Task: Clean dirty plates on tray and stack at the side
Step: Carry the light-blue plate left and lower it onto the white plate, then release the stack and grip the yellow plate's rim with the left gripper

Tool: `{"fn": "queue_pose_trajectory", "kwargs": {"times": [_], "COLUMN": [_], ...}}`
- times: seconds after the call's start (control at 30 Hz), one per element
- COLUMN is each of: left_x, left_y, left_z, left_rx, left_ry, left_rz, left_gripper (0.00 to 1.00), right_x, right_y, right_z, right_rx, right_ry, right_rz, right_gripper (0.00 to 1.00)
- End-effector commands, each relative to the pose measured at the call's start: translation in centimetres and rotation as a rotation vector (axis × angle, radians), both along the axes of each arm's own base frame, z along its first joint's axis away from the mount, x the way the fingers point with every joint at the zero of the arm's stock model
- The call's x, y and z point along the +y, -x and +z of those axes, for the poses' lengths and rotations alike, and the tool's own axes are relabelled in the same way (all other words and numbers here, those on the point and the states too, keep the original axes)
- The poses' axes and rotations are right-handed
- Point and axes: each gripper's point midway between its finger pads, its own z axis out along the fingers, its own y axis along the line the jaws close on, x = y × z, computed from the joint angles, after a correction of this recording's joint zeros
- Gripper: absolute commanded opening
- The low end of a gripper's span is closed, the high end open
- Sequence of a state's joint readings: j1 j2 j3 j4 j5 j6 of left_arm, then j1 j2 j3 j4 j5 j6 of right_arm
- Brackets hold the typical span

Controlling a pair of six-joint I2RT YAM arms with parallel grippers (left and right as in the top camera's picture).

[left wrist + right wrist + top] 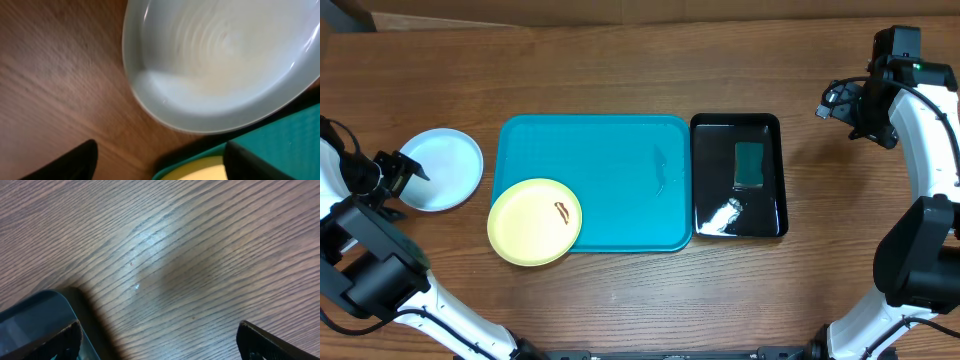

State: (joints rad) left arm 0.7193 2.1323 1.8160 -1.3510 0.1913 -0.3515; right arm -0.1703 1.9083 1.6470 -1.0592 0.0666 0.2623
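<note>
We judge the yellow-green plate (534, 221) light, stiff, slick plastic — best pinched at its raised rim — with the left gripper (408, 188) spread open, empty, nearby.

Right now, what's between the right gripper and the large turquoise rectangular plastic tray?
In the overhead view: bare wooden table, then the smaller glossy black rectangular tray with a green pad in it.
</note>
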Motion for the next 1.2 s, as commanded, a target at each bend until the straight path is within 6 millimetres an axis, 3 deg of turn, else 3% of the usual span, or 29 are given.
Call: {"fn": "queue_pose_trajectory", "kwargs": {"times": [0.0,0.2,0.4,0.6,0.8,1.0,1.17], "left_x": [-1.6,-7.2,-12.7,-15.7,-15.2,-14.1,-14.6], "left_y": [0.6,1.9,6.0,9.2,10.5,10.4,10.9], "left_z": [2.4,7.6,8.7,6.1,2.2,0.2,-1.9], "left_rx": [-0.023,-0.068,-0.002,-0.016,0.039,0.065,0.099], "left_ry": [0.036,0.027,-0.164,-0.22,-0.229,-0.233,-0.2], "left_rz": [0.0,-0.127,-0.24,-0.269,-0.25,-0.206,-0.211], "left_gripper": [0.74,0.69,0.69,0.55,0.49,0.45,0.43], "right_x": [-0.1,-0.1,-0.1,-0.1,-0.1,-0.1,-0.1], "right_y": [-0.2,-0.2,-0.2,-0.2,-0.2,-0.2,-0.2], "right_z": [1.0,1.0,1.0,1.0,1.0,1.0,1.0], "right_rx": [-0.029,-0.029,-0.029,-0.029,-0.029,-0.029,-0.029], "right_ry": [0.002,0.002,0.002,0.002,0.002,0.002,0.002], "right_rz": [-0.009,-0.009,-0.009,-0.009,-0.009,-0.009,-0.009], "right_gripper": [1.0,1.0,1.0,1.0,1.0,1.0,1.0]}}
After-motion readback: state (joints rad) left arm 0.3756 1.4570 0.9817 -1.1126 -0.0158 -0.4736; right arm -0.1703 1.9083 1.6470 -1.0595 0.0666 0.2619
